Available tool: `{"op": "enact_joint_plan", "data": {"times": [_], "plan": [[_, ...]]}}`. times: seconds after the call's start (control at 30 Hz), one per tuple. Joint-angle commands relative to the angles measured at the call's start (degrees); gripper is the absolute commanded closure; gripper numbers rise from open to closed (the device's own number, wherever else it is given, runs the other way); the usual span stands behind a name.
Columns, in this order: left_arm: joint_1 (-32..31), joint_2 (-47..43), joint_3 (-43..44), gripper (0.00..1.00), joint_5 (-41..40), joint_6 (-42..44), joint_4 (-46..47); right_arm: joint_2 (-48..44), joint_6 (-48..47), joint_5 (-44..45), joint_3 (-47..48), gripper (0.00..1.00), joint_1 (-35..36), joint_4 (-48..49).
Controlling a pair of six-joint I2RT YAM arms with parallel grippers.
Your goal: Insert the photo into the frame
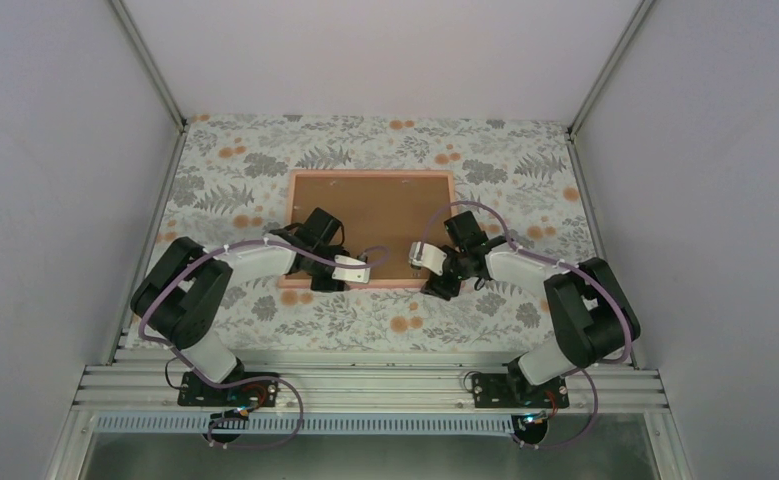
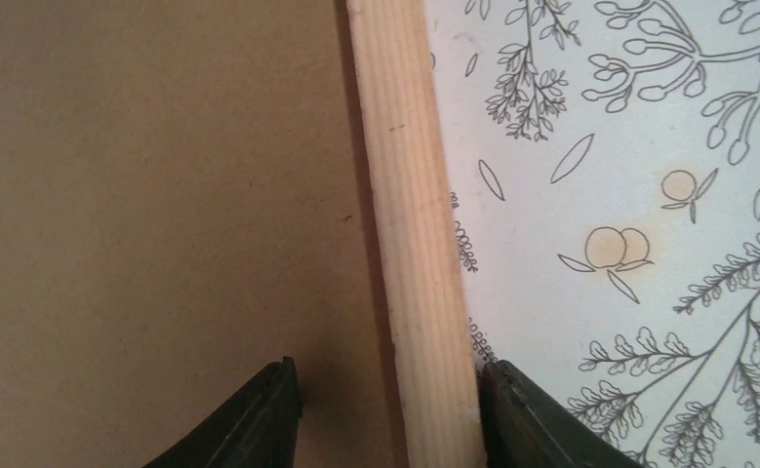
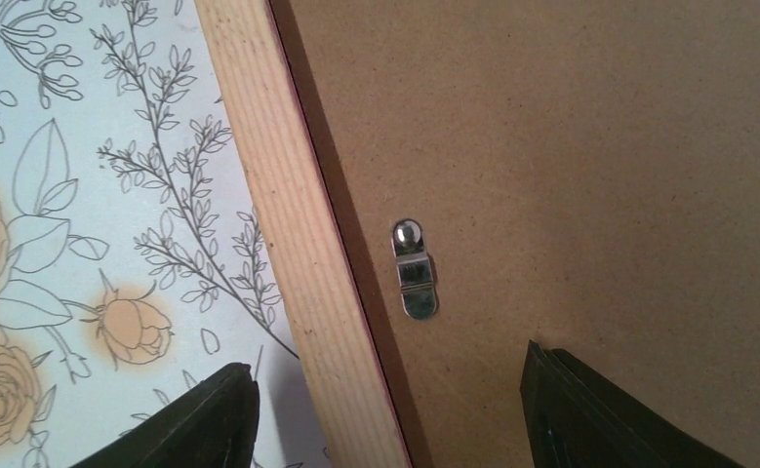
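Note:
The frame [image 1: 370, 173] lies face down on the floral tablecloth, with its brown backing board [image 1: 370, 222] filling it. The photo is hidden. My left gripper [image 1: 362, 266] is at the frame's near edge. In the left wrist view it [image 2: 390, 390] is open astride the pale wooden rail [image 2: 410, 195]; one finger [image 2: 522, 419] touches the rail's outer side, the other [image 2: 259, 419] hovers over the backing [image 2: 161, 195]. My right gripper [image 1: 423, 256] is also at the near edge. It [image 3: 390, 390] is open astride the rail [image 3: 288, 224], with gaps on both sides.
A small metal turn clip [image 3: 414, 273] sits on the backing board [image 3: 571, 146] just inside the rail. White walls close in the table on the left, back and right. An aluminium rail [image 1: 365, 385] carries both arm bases at the near edge.

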Motion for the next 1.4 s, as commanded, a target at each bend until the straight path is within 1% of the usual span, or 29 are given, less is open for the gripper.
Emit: {"op": "enact_joint_plan", "data": {"times": [0.0, 0.07, 0.17, 0.3, 0.4, 0.53, 0.77, 0.93, 1.07, 1.23, 1.3, 1.37], "plan": [[-0.68, 2.55, 0.49, 0.57, 0.59, -0.64, 0.35, 1.49, -2.54, -1.21, -1.29, 0.33, -0.2, 1.3], [-0.83, 2.91, 0.54, 0.62, 0.42, -0.48, 0.18, 1.46, -3.27, -1.36, -1.17, 0.33, -0.08, 1.29], [-0.96, 3.2, 0.28, 0.64, 0.01, -0.3, 0.01, 1.69, -4.52, -1.58, -1.14, 0.36, -0.07, 0.98], [-0.98, 3.41, 0.15, 0.65, -0.26, -0.26, -0.22, 3.0, -5.42, -0.82, -1.01, 0.37, -0.03, 0.91], [-0.98, 3.49, 0.2, 0.65, -0.31, -0.45, -0.34, 4.09, -5.81, -0.78, -0.64, 0.44, 0.01, 0.17], [-0.98, 3.59, 0.23, 0.66, -0.31, -0.52, 0.0, 5.18, -6.75, -1.08, -0.5, 0.49, 0.05, -1.23], [-0.98, 3.75, 0.28, 0.67, -0.21, -1.1, 0.07, 5.92, -6.73, -1.13, 0.13, 0.49, 1.76, -2.6], [-0.98, 3.9, 0.02, 0.67, -0.65, -1.14, 0.23, 5.53, -6.48, -1.05, -0.74, 0.61, 2.18, -2.46], [-0.98, 4.17, -0.14, 0.68, -1.19, -1.54, 0.61, 5.4, -6.31, -0.86, -1.78, 0.77, 2.3, -2.23], [-0.98, 4.52, 0.17, 0.69, -1.37, -1.84, 0.93, 5.07, -6.9, -1.09, -2.62, 0.9, 2.33, -2.69], [-0.98, 4.6, 0.26, 0.69, -1.28, -1.97, 0.93, 4.3, -6.96, -1.64, -2.45, 0.93, 2.26, -3.23], [-0.98, 4.66, 0.3, 0.69, -1.13, -1.98, 0.81, 3.56, -6.65, -1.99, -2.29, 0.92, 2.25, -3.31]]}}
